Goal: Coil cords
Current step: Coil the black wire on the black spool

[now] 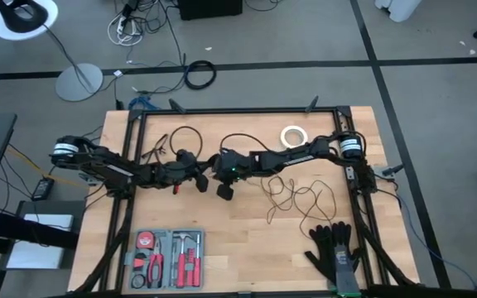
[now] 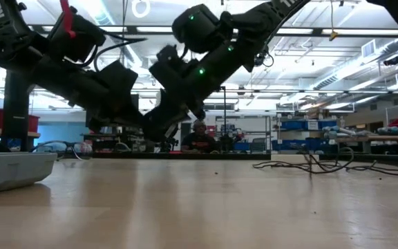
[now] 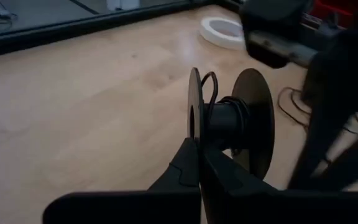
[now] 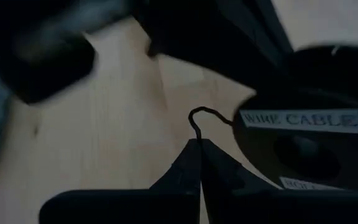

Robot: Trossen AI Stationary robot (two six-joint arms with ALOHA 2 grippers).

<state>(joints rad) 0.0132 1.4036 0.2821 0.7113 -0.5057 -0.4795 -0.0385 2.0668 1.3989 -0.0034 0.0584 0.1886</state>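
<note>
A black spool (image 3: 232, 121) with two round flanges and thin black cord wound on its hub hangs in front of my left gripper (image 3: 199, 155), which is shut on it near the table's middle (image 1: 199, 174). Its side carries a white "WIRE CABLE" label (image 4: 300, 119). My right gripper (image 4: 197, 146) reaches in from the right (image 1: 216, 165) and is shut on the thin black cord (image 4: 197, 121) right beside the spool. More of the cord lies in loose loops (image 1: 296, 194) on the table's right half. My left gripper pinches the rim of the spool's nearer flange (image 3: 194, 127) between its two fingertips, edge-on. The spool's flanges stand upright and its hub lies level. My right gripper pinches a single strand of the cord (image 4: 196, 135) at its very fingertips, slanting down from the table's right. The strand curls up from the tips and bends toward the spool.
A white tape ring (image 1: 293, 135) lies flat near the far edge. A grey tray of red-handled tools (image 1: 168, 257) sits at the near left, and black gloves (image 1: 334, 252) at the near right. A black frame rail (image 1: 238, 112) borders the table.
</note>
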